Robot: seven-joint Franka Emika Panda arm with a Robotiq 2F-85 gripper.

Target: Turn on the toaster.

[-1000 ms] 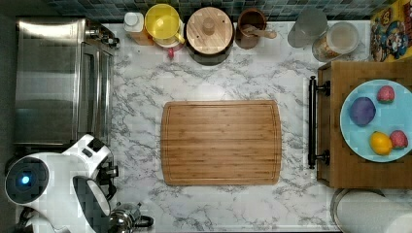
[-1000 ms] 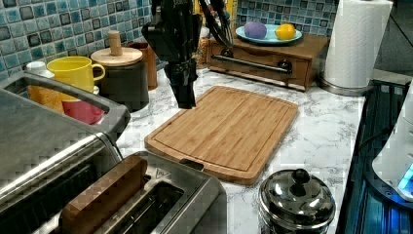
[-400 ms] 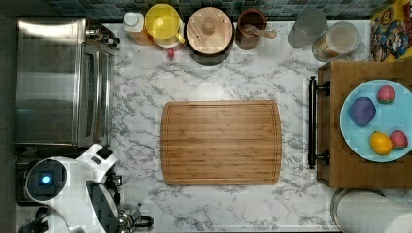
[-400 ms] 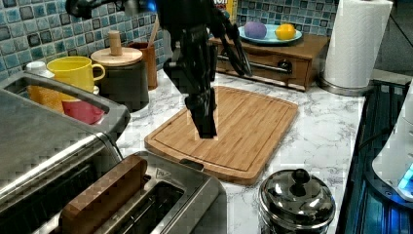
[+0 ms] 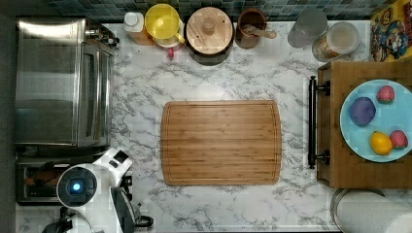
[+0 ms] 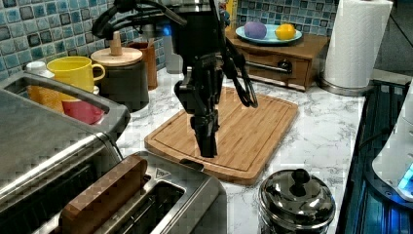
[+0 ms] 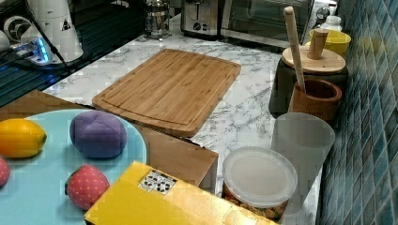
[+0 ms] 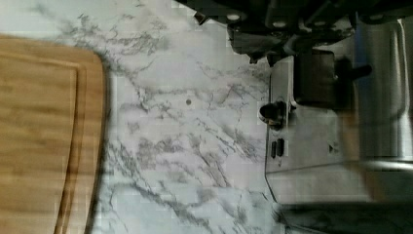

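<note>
At the worktop's corner beside the big toaster oven (image 5: pixel 60 80), near the front edge in the top view, stands the toaster (image 6: pixel 160 195), its control end facing the open marble. My gripper (image 6: pixel 208 146) hangs just above that end, between the toaster and the cutting board (image 5: pixel 221 142), fingers pointing down. I cannot tell whether they are apart or together; in the left view they read as one dark stalk.

I judge the toaster a stiff steel box, heavy enough to stay put under a downward push, though its smooth shell could skid on the marble if I shove sideways. The place to press is the black lever (image 8: pixel 316 78) on the end face, from above, straight down. It is small and likely smooth, so a fingertip could slip off its edge.

A brown slab, probably bread (image 6: pixel 104 192), stands in one slot. My own arm covers the toaster's end in the top view, and the wrist view blurs the small knob (image 8: pixel 272 111) and markings below the lever.
</note>
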